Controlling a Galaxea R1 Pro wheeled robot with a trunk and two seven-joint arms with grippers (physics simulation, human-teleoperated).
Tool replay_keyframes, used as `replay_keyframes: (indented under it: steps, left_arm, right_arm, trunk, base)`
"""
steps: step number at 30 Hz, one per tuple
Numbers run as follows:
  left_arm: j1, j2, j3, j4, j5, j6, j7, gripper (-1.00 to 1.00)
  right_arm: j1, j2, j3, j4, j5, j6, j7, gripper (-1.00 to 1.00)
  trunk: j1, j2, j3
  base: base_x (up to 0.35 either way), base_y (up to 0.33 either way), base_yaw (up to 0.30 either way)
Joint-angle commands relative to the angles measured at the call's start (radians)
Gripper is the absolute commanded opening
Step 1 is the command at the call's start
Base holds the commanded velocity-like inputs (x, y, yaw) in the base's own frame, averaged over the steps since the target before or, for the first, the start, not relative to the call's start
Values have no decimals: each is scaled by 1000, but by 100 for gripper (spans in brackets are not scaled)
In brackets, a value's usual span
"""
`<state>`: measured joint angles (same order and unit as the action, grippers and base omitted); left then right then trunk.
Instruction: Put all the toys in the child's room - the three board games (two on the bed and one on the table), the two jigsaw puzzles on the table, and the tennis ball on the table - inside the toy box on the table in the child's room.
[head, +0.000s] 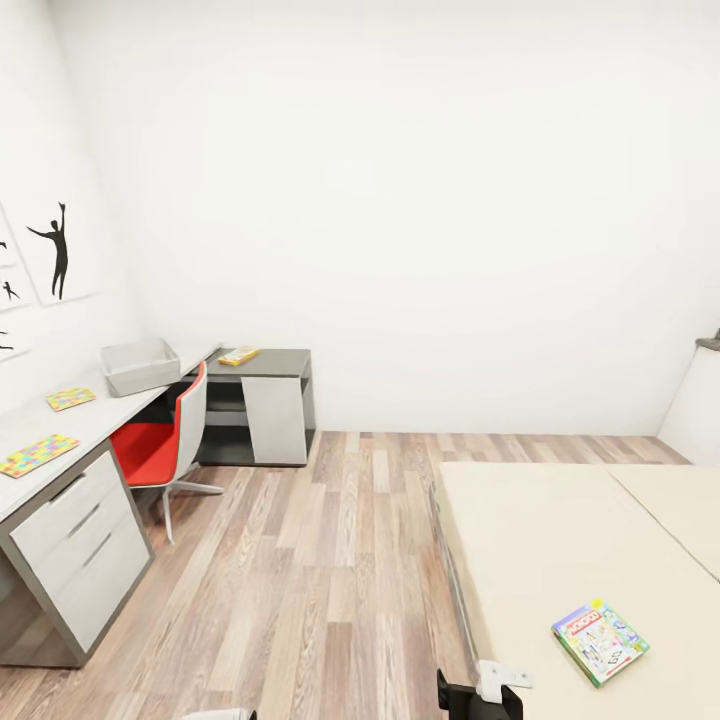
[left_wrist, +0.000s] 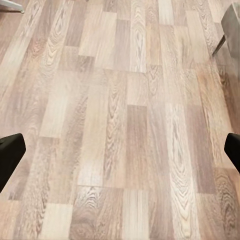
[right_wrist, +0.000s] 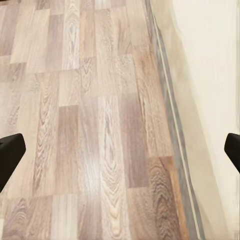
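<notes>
Fingers (left_wrist: 10, 155) of the left gripper (left_wrist: 120, 152) and right gripper (right_wrist: 120, 152) stand apart, empty, over plank floor (head: 330, 560). Beside them lies the bed (head: 560, 540) bearing one game (head: 600, 641). Red chair (head: 160, 445) fronts the desk (head: 60, 425), which carries toy box (head: 139, 365) and puzzles (head: 38, 455).

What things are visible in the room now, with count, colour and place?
toy box: 1, light grey, on the desk corner.
puzzles: 2, multicoloured, on the desk.
yellow game: 1, on the dark cabinet.
game: 1, pale, colourful, on the bed.
chair: 1, red, at the desk.
posters: black silhouettes, left wall.
floor: wood planks.
left gripper: open, over floor.
right gripper: open, over the floor by the bed edge.
</notes>
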<state>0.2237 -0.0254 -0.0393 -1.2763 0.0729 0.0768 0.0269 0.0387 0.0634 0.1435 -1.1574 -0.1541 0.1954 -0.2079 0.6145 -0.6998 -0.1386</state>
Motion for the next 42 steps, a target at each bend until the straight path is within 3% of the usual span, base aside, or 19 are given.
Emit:
replay_keyframes:
  steps: [1, 32, 42]
  left_arm:
    - [0, 0, -2, -1, 7, 6, 3, 100]
    - [0, 1, -7, 3, 8, 5, 4, 100]
    - [0, 0, -7, 3, 8, -41, 2, 100]
  right_arm:
    - [0, 0, 2, -2, -9, 4, -7, 100]
    - [0, 0, 2, -2, -9, 4, -7, 100]
    - [0, 0, 2, -2, -9, 4, -7, 100]
  trunk:
    - [0, -1, -1]
    - [0, -1, -1]
    - [0, -1, -1]
  base:
    - [0, -202, -1]
    - [-17, -67, 0]
    - [-1, -3, 0]
